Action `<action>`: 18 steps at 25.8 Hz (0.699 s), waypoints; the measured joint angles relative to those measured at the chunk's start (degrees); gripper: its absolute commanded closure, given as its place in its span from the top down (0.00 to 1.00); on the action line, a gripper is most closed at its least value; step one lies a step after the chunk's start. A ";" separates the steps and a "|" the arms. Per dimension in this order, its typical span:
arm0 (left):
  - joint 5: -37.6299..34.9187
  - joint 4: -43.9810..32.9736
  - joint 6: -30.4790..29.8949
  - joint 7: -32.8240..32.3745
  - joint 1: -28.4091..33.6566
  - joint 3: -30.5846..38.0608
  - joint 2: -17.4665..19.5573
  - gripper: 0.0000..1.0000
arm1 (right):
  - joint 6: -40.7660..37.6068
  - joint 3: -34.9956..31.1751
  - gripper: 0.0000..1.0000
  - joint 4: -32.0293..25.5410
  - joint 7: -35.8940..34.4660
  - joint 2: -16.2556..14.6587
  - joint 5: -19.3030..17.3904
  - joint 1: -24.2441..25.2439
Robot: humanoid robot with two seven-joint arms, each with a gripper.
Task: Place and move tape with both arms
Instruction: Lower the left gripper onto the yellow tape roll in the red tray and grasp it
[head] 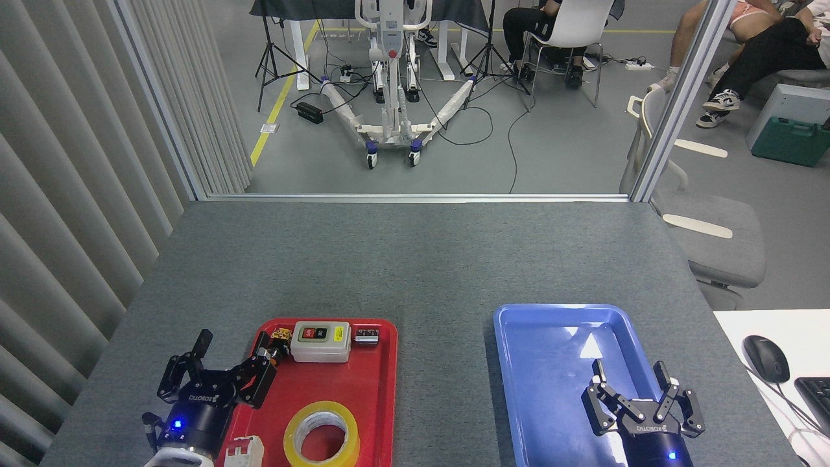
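Lying flat, translucent yellow tape (pixel 321 432)

The worktop (pixel 415 259) lies bare from the glass partition (pixel 415 196) down to two trays. Landmark: the red tray (pixel 382 402). Its far edge is crowded by a switch box (pixel 320 342), a small black part (pixel 366 335) right of it and a yellow-black piece (pixel 280 336) left of it. Its near end holds the tape (pixel 322 433) and a white breaker (pixel 244 452); the middle is free. The left pincer (pixel 220 376) stands spread at its left rim. A bare strip of worktop separates it from the blue tray (pixel 519 363), whose floor is free beyond the right pincer (pixel 639 395).
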 measured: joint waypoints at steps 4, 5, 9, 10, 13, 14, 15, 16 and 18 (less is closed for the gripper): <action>-0.08 -0.04 0.07 0.38 0.00 0.02 -0.03 1.00 | -0.34 -0.01 1.00 -0.47 0.21 0.02 -0.26 0.02; -0.10 -0.32 0.07 0.57 0.01 0.11 -0.03 1.00 | -0.40 -0.02 1.00 -0.55 0.23 -0.01 -0.32 0.02; -0.12 -1.49 -0.35 0.64 0.06 0.19 -0.02 1.00 | -0.58 -0.36 1.00 -0.69 0.26 -0.18 -0.46 0.02; -0.12 -1.69 -0.43 0.64 0.07 0.13 -0.03 1.00 | -0.60 -0.49 1.00 -0.69 0.26 -0.19 -0.49 0.02; -0.10 -1.91 -0.34 0.43 0.01 -0.32 -0.18 1.00 | -0.61 -0.74 1.00 -0.72 0.26 -0.26 -0.54 0.04; -0.09 -1.93 -0.24 0.36 -0.21 -0.68 -0.18 1.00 | -0.63 -0.77 1.00 -0.72 0.27 -0.28 -0.55 0.06; -0.06 -2.01 -0.19 0.26 -0.51 -1.14 -0.11 1.00 | -0.67 -0.79 1.00 -0.72 0.27 -0.28 -0.55 0.09; -0.02 -2.07 -0.11 -0.12 -0.78 -1.71 0.01 1.00 | -0.67 -0.79 1.00 -0.72 0.30 -0.28 -0.56 0.12; 0.04 -2.37 -0.23 -3.33 -1.72 -3.10 0.49 1.00 | -0.67 -0.79 1.00 -0.72 0.38 -0.26 -0.56 0.19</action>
